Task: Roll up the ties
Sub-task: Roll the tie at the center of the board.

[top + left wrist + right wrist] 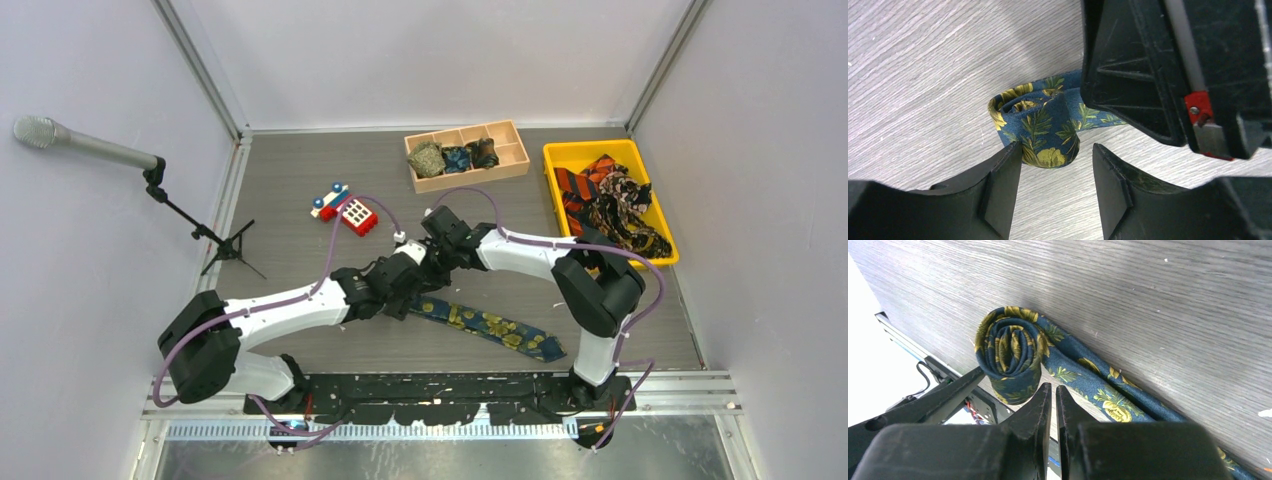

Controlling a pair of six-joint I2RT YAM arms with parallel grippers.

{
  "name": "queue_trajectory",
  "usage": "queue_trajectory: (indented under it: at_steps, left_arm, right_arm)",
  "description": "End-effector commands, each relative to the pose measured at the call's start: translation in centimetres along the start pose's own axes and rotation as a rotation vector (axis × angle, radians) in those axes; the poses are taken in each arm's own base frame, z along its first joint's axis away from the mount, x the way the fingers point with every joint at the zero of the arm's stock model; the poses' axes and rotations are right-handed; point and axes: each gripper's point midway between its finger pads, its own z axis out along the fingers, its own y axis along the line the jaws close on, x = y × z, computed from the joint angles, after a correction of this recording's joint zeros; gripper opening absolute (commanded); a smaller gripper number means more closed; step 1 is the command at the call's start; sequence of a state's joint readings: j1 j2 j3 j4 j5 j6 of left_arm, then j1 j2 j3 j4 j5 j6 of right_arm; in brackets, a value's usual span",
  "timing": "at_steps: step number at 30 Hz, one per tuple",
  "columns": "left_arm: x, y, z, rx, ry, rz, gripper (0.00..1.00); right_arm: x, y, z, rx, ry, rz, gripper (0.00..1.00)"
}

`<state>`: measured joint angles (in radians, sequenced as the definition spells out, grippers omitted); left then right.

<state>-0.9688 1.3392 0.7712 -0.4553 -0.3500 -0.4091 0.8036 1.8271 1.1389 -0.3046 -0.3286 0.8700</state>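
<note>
Navy tie [1068, 372] (yellow flowers) lies partly rolled.

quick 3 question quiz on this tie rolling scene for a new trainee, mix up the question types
1. True or false: the flowered tie is rolled up along its whole length.
2. How many rolled ties sit in the wooden tray? A) one B) three C) five
3. Fill in the blank: the loose ties lie heaped in the ____ bin.

Key:
1. False. Only one end is coiled, and the rest lies flat on the table.
2. B
3. yellow
</note>
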Motion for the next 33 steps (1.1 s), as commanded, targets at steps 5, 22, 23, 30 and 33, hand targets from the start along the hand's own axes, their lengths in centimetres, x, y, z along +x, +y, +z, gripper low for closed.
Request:
queue_trajectory:
  at_steps: [5,22,23,30,33]
  left_arm:
    - [-1.7,-1.2,-1.4,0.066,-0.009,0.014,0.55]
    - [-2.5,-1.6,-1.2,0.122,-0.012,-0.04,0.34]
    - [-2.5,-1.6,-1.1,0.127,-0.011,-0.047,0.33]
    - [-2.4,-1.8,-0.3,0.202,0.004,-0.097,0.3]
    - [-2.3,-2.0,-0.1,0.253,0.009,-0.127,0.29]
  right_arm:
    - [-1.7,2.8,-2.8,-0.06,-0.075,-0.047,0.14]
    - [-2.4,2.0,-4.7,-0.066,-0.111,-0.032,0.14]
    - [-2.4,2.0,-4.8,-0.066,-0.113,-0.033,0.14]
    - [-2.4,2.6,-5.4,-0.09,-0.113,-0.036,0.14]
    - [-2.2,2.9,-5.2,-0.113,-0.1,-0.034,0.14]
